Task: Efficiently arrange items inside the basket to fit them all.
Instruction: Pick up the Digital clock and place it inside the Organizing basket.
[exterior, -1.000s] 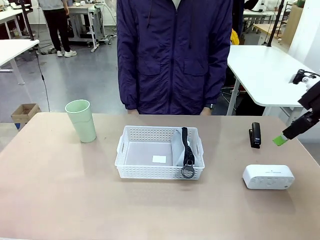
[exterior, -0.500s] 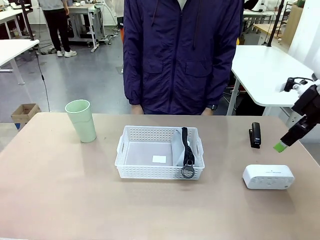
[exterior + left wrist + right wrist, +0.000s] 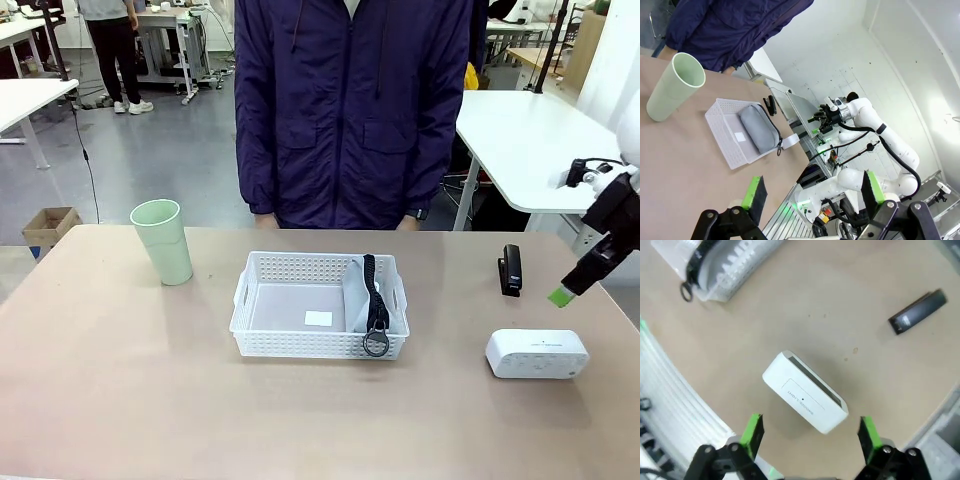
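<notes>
Where the basket (image 3: 300,342) is sitting: middle of the worktop (image 3: 120,380), long side facing the robot, in front of the person.
Pouch (image 3: 759,131): lying inside the basket along its right-hand end, print partly showing in the right wrist view.
Strap (image 3: 371,285): running across the pouch top, with its ring (image 3: 375,344) hanging over the near rim.
Basket floor: left part showing bare, apart from a small white label (image 3: 318,318).
Cup (image 3: 163,241): standing upright on the worktop, well apart from the basket, on its left.
White box (image 3: 537,354): lying flat on the worktop, right of the basket and nearer the robot.
Black device (image 3: 511,270): lying on the worktop beyond the white box, apart from it.
Right gripper (image 3: 810,435): hovering above the worktop at the right edge, looking down on the white box; fingers standing wide apart, gripping nothing.
Left gripper (image 3: 814,192): hanging off to the left side, viewing the cup and basket from afar; fingers standing apart, gripping nothing.
Person (image 3: 350,110): standing at the far side in a dark blue jacket.
</notes>
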Robot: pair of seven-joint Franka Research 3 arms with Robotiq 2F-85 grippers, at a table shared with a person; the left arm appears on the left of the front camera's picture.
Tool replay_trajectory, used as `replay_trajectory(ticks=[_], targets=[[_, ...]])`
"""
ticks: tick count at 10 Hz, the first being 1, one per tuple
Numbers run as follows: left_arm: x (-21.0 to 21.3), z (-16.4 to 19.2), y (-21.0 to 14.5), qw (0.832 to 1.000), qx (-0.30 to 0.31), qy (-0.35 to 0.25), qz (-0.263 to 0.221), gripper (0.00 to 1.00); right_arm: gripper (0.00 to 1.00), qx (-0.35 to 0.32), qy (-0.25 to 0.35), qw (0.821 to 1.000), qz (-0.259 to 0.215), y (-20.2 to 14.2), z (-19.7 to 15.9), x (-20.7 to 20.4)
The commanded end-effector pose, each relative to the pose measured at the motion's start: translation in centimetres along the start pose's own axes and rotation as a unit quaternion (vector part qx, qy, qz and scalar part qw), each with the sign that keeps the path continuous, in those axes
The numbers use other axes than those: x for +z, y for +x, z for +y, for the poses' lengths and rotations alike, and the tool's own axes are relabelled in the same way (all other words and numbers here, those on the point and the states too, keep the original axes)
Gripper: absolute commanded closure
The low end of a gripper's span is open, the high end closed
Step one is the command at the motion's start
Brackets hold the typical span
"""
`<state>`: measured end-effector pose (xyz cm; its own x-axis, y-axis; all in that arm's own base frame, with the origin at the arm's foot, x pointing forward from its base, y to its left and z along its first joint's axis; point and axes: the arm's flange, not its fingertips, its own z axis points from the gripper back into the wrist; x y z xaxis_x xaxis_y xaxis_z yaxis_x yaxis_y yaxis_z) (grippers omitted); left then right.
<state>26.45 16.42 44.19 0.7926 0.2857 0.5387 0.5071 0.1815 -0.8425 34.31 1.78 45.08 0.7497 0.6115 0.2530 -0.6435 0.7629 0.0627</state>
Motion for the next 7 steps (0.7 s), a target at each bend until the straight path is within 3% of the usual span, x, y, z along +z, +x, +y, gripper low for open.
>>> replay_trajectory(ticks=[1,3,5,6,7], targets=[[0.1,-0.1,0.0,1.000,-0.011,-0.008,-0.004,0.00,0.00,0.242,-0.024,0.970,0.029,-1.5,0.6,-0.9],[0.1,-0.1,0.0,1.000,-0.011,-0.008,-0.004,0.00,0.00,0.402,-0.006,0.915,0.029,-2.1,1.4,-1.7],[0.1,-0.1,0.0,1.000,-0.011,-0.008,-0.004,0.00,0.00,0.451,0.035,0.890,0.058,-2.5,1.8,-2.3],[0.1,-0.1,0.0,1.000,-0.011,-0.008,-0.004,0.00,0.00,0.459,0.061,0.884,0.060,-2.7,1.9,-2.3],[0.1,-0.1,0.0,1.000,-0.011,-0.008,-0.004,0.00,0.00,0.413,0.074,0.906,0.050,-2.5,1.8,-2.1]])
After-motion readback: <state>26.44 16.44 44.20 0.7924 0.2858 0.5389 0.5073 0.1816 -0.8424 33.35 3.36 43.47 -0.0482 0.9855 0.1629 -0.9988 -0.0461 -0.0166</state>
